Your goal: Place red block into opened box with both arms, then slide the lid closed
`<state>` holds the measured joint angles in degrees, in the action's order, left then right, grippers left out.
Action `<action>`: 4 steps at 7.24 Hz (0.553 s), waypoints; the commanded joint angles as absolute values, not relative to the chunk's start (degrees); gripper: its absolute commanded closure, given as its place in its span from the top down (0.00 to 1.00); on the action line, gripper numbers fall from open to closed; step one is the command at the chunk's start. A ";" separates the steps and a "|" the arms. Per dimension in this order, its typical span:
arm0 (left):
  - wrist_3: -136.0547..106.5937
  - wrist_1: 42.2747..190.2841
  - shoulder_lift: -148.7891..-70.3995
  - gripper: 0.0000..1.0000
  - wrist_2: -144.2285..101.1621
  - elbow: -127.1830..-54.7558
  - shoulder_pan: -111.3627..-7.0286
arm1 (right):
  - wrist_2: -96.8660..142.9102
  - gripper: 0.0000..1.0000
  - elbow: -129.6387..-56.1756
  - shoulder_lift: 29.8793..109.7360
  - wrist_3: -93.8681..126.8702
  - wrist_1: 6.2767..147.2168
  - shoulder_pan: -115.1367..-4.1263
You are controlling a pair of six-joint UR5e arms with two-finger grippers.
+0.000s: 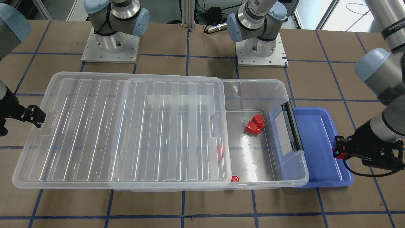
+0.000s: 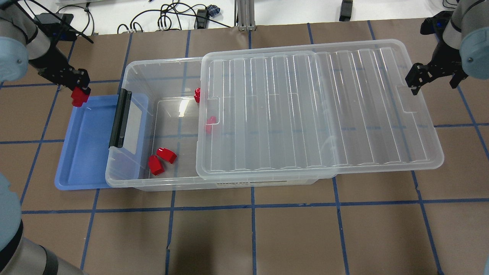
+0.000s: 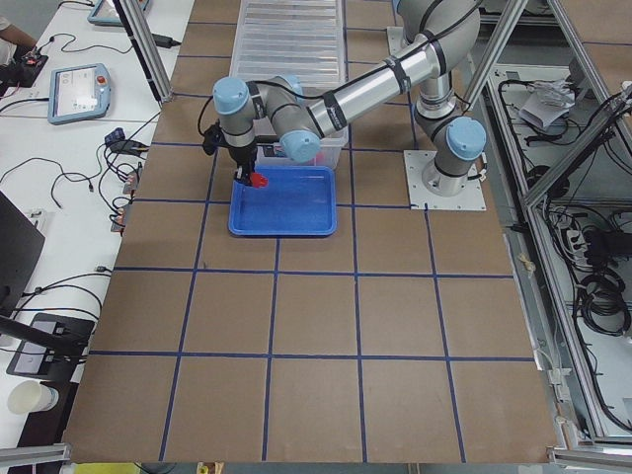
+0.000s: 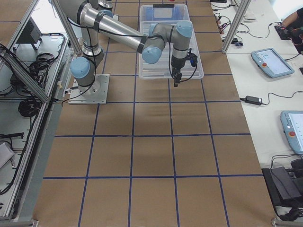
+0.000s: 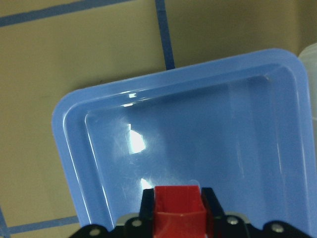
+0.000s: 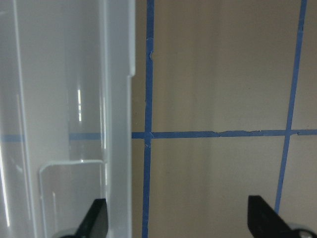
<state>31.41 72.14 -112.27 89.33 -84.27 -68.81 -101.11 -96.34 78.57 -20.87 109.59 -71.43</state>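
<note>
Red block point(image 5: 179, 215), pinched by left gripper point(image 5: 178, 198) at 6 o'clock, overhangs blue tray point(image 5: 69, 129); right wrist view shows right gripper point(image 6: 181, 218) spread astride lid point(image 6: 119, 99) edge.

The left arm point(image 2: 23, 42) reaches out low toward its own end of the table, wrist turned so that the left hand point(image 2: 79, 91) points downward. Its two fingers are closed on the red block point(image 2: 79, 95), which sits gripped between them. The right arm point(image 2: 468, 36) is extended toward the opposite end, elbow bent, wrist near vertical. The right hand point(image 6: 178, 223) points down, fingers point(image 6: 96, 220) spread wide apart, holding nothing
</note>
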 commanded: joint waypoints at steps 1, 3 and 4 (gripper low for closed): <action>21.77 74.44 -110.32 0.20 89.91 -80.24 -76.07 | -101.16 1.00 -96.33 78.57 -21.27 109.60 -71.11; 5.80 76.54 -108.81 0.20 89.48 -81.73 -83.20 | -101.16 1.00 -96.42 78.57 -22.32 110.21 -71.02; 1.71 75.68 -108.46 0.20 89.30 -84.26 -85.93 | -101.34 1.00 -96.42 78.57 -22.41 110.21 -71.02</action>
